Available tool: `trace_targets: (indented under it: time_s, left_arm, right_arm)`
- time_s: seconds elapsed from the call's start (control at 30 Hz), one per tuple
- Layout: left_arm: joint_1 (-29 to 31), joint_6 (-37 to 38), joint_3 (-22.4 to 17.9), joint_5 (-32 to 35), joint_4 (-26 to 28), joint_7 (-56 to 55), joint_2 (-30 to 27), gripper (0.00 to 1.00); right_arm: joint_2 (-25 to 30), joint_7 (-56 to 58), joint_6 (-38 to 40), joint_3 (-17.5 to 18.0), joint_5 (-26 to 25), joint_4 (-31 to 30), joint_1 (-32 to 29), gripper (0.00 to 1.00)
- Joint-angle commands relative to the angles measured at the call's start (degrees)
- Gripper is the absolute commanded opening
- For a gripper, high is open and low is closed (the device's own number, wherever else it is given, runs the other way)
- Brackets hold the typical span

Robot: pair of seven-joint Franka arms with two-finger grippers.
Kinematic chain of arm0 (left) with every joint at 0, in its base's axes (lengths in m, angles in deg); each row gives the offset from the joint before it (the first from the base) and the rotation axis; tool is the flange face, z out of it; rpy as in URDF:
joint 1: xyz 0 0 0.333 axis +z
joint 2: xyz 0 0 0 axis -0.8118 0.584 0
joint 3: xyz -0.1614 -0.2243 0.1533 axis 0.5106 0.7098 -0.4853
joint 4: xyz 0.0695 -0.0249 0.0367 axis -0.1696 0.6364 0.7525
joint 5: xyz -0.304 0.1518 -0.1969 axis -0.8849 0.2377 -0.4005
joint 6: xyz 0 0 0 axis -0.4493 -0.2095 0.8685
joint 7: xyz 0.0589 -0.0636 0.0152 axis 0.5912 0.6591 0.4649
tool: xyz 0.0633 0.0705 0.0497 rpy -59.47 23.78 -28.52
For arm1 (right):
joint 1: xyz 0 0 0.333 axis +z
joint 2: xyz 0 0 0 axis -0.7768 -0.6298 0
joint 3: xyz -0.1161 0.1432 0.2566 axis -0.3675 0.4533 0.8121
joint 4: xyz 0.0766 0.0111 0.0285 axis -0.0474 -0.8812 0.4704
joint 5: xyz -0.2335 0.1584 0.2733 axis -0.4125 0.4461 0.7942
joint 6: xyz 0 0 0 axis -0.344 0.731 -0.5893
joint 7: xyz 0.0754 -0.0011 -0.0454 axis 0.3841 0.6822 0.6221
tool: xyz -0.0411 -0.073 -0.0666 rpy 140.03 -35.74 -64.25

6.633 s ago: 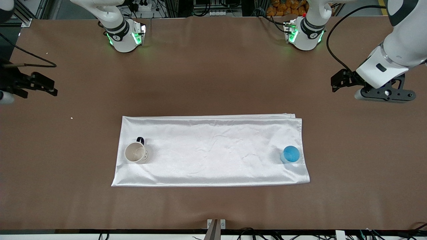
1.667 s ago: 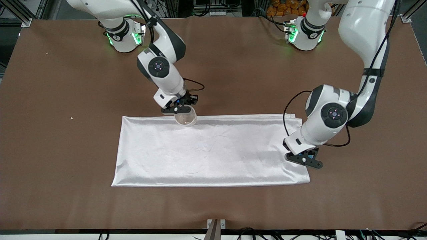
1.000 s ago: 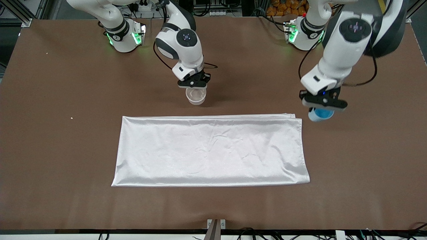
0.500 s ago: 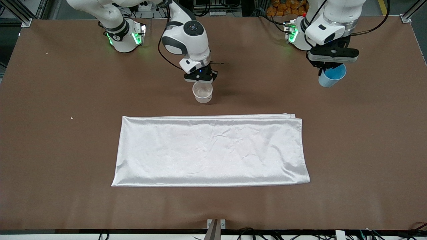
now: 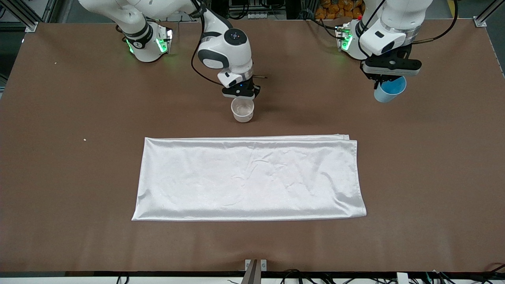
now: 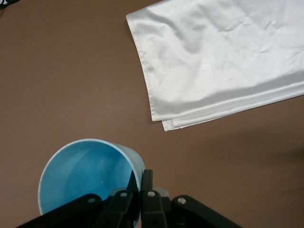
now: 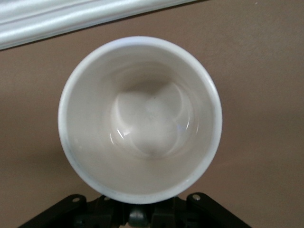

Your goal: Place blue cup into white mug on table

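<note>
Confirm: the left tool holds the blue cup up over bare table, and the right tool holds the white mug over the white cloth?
Not quite. In the front view the right tool holds the white mug over bare table, not the white cloth. The left tool and blue cup are as stated.

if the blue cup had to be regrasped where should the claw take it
By the rim wall, from above, as the left claw does now: the blue cup has no handle, and its open mouth lets one finger go inside and one outside. It tapers downward, so a side pinch lower on the body would probably slip.
</note>
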Motion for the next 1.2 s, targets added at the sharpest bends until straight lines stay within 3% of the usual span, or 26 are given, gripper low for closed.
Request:
trace_targets:
  time_s: [0.0, 0.2, 0.47, 0.5, 0.53, 0.63, 0.67, 0.87, 1.17]
  left_arm:
    - [0.1, 0.0, 0.2, -1.0, -0.2, -0.9, -0.2, 0.0]
    - [0.1, 0.0, 0.3, -1.0, -0.4, -0.8, 0.0, 0.0]
    - [0.1, 0.0, 0.2, -1.0, -0.6, -0.8, 0.1, 0.0]
    - [0.1, 0.0, 0.2, -1.0, -0.8, -0.9, 0.2, 0.0]
    - [0.1, 0.0, 0.3, -1.1, -0.9, -0.9, 0.3, 0.0]
    - [0.1, 0.0, 0.3, -1.6, -1.3, -0.9, 0.5, 0.0]
    - [0.1, 0.0, 0.3, -2.0, -1.4, -0.9, 0.6, 0.0]
    - [-0.1, 0.0, 0.5, -2.4, -2.4, -0.9, 1.2, 0.0]
    - [0.0, 0.1, 5.3, -3.7, -5.7, -6.4, 2.9, 0.0]
  right_arm:
    - [-1.6, -5.8, 0.2, 0.5, -5.5, 1.4, 0.6, 0.0]
    - [-3.6, -12.9, 0.3, 1.0, -12.6, 1.7, 0.7, 0.0]
    - [-3.9, -15.5, 0.4, 2.1, -12.9, 1.8, 0.8, 0.0]
    - [-3.9, -15.7, 0.5, 2.4, -12.8, 1.9, 0.7, 0.08]
    - [-3.9, -15.8, 0.6, 2.4, -12.8, 1.9, 0.7, 0.26]
    - [-3.9, -15.9, 0.8, 2.5, -12.8, 2.2, 0.7, 0.92]
    - [-3.9, -15.9, 1.0, 2.5, -12.8, 2.3, 0.7, 1.0]
    - [-3.3, -15.8, 2.3, 4.6, -12.3, 2.6, 0.0, 1.0]
    - [-3.3, -16.0, 12.0, 8.9, -10.4, 8.7, -0.9, 1.0]
